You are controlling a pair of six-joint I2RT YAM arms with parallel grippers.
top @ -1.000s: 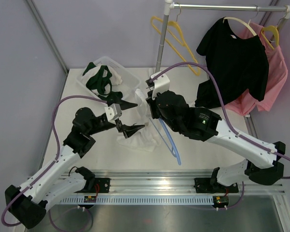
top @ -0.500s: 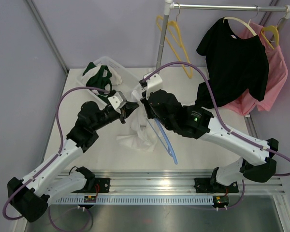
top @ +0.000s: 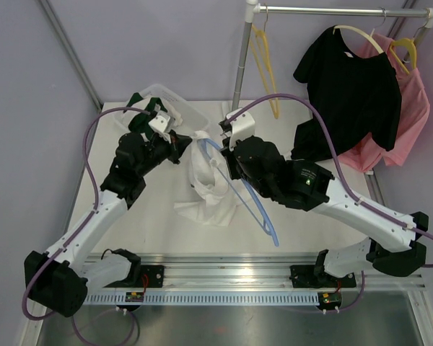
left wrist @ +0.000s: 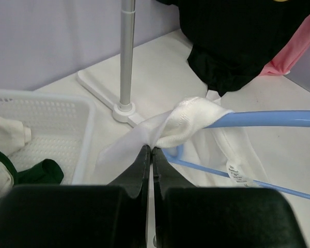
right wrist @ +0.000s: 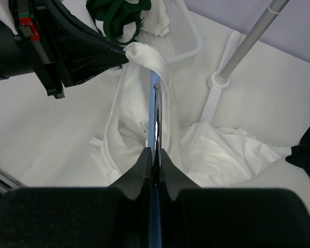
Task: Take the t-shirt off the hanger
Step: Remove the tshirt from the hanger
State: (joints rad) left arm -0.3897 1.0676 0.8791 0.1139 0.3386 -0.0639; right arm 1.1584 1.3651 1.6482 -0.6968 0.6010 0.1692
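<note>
T-shirt (top: 206, 180) has risen partly off white table (top: 166, 227), lavender walls (top: 29, 108) behind.

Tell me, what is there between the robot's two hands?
A white t-shirt, draped over a blue hanger, spans the gap between the left hand and the right hand; the top view shows it.

The white counter (top: 130, 223) carries a clear plastic basket (top: 193, 115) at its far left corner. Just to the right of the basket stands the flat white foot (left wrist: 98, 82) of a clothes rack, with its metal pole (top: 240, 68) rising upright from it. In the middle, the lower part of a white t-shirt (top: 206, 209) lies crumpled on the surface, while its upper part is lifted clear. At the far right, the hem of a hanging black shirt (top: 310, 148) appears to touch the counter.
</note>
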